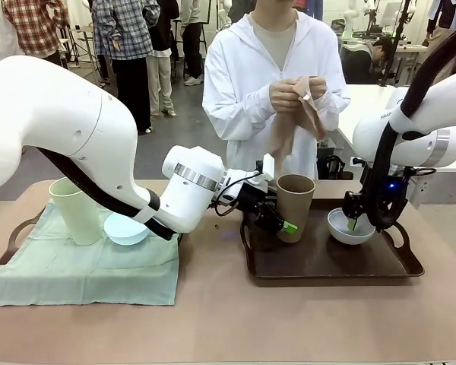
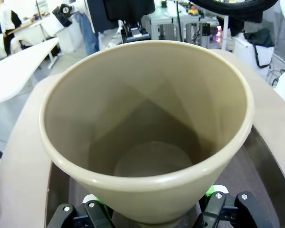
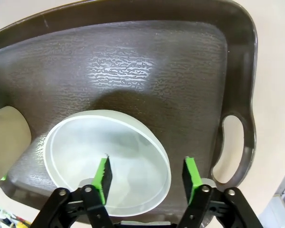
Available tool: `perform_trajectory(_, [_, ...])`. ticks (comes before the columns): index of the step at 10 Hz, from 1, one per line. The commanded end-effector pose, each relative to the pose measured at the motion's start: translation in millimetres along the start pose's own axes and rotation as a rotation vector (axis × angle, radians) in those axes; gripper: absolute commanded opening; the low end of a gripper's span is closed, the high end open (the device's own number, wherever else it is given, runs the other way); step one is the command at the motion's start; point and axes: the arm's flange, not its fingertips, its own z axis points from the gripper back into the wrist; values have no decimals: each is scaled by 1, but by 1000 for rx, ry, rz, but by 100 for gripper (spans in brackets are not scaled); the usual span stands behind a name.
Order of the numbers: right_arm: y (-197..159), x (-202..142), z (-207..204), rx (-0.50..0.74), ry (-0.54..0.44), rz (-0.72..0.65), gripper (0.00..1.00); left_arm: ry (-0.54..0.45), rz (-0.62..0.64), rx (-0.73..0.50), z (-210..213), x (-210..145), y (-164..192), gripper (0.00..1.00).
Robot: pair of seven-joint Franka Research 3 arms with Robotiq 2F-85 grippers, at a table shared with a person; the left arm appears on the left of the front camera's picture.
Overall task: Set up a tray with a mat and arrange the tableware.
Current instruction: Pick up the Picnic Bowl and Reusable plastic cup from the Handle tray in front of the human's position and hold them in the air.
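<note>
A brown cup [image 1: 295,204] stands upright at the left of the dark tray [image 1: 327,275]. My left gripper [image 1: 281,223] is shut on its base, and in the left wrist view the cup [image 2: 147,123] rises between the green pads [image 2: 211,194]. At the tray's right sits a whitish bowl [image 1: 350,226]. My right gripper [image 1: 353,222] hangs over its right rim. In the right wrist view its fingers [image 3: 190,175] straddle the bowl's rim [image 3: 167,164], open. A pale green cup [image 1: 76,211] and a light blue bowl [image 1: 127,229] rest on a green mat [image 1: 83,270].
The green mat lies over a second tray whose handle [image 1: 11,239] shows at the far left. A person across the table holds a brownish cloth [image 1: 296,122] in both hands. My left arm [image 1: 99,152] spans the table's middle. Bare tabletop [image 1: 228,327] runs along the front.
</note>
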Motion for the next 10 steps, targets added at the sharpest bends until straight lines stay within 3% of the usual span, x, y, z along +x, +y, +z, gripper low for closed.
perform_trajectory(1, [-4, 2, -1, 31, -5, 18, 39, -18, -34, 19, -1, 0, 1, 42])
perform_trajectory(2, [-4, 2, -2, 31, -3, 19, 0, -18, -32, 20, 0, 0, 1, 0])
perform_trajectory(4, [-4, 2, -1, 32, -1, 20, 0, -19, -28, 24, 0, 0, 2, 0])
perform_trajectory(5, [-4, 3, -2, 32, -1, 21, 0, -18, -28, 24, 1, 1, 2, 27])
perform_trajectory(6, [-4, 3, -2, 31, 4, 26, 0, -18, -27, 25, 1, 1, 2, 27])
perform_trajectory(7, [-4, 3, -2, 30, 8, 31, 0, -19, -25, 27, 3, 1, 2, 0])
perform_trajectory(8, [-4, 3, -2, 29, 10, 34, 0, -19, -24, 29, 5, 2, 2, 27])
perform_trajectory(9, [-3, 4, -1, 31, 10, 33, 0, -14, -20, 37, 8, 2, 1, 0])
perform_trajectory(10, [-1, -1, 4, 44, 16, 57, 1, 11, 5, 39, 15, 7, -3, 9])
